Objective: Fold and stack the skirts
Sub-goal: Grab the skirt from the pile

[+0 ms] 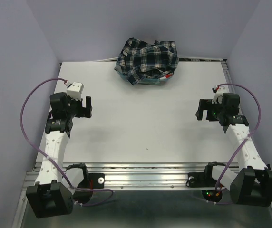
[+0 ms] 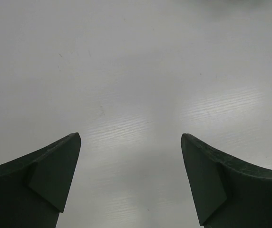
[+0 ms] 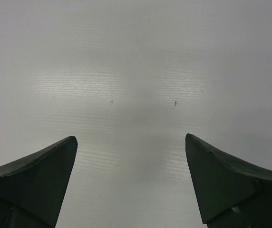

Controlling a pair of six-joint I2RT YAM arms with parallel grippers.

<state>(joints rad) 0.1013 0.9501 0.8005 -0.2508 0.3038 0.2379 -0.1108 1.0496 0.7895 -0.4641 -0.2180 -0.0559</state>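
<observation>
Facing: the skirts point(image 1: 147, 61), bunched in one heap at the far edge of the tabletop point(image 1: 145, 128), about midway across its width
Top layer: the plaid skirt point(image 1: 140, 54) covers nearly all of the heap; a red fleck point(image 1: 168, 76) shows at its near right corner, perhaps the printed skirt, though I cannot be sure; no grey cloth shows
Under the heap: a teal basket point(image 1: 151, 81) peeks out along the near side, so I judge the cloth sits in or over it
Long axis: the heap lies wider than deep, running left to right along the far edge
Direction from me: forward and inward for both arms; ahead and to the right of my left end effector point(image 1: 80, 107), ahead and to the left of my right end effector point(image 1: 208, 110)
Nearer arm: neither clearly; both stand well apart from the heap, at about the same remove
Left end effector point(image 2: 131, 156): jaws spread wide, nothing between them; only bare tabletop below
Right end effector point(image 3: 131, 156): jaws likewise spread wide and holding nothing; bare tabletop below
Pose: both arms are drawn back at the two sides, wrists pitched down toward the tabletop, hovering clear of it
Coming move, as I judge: a reach forward and inward to lift the plaid skirt off the heap
</observation>
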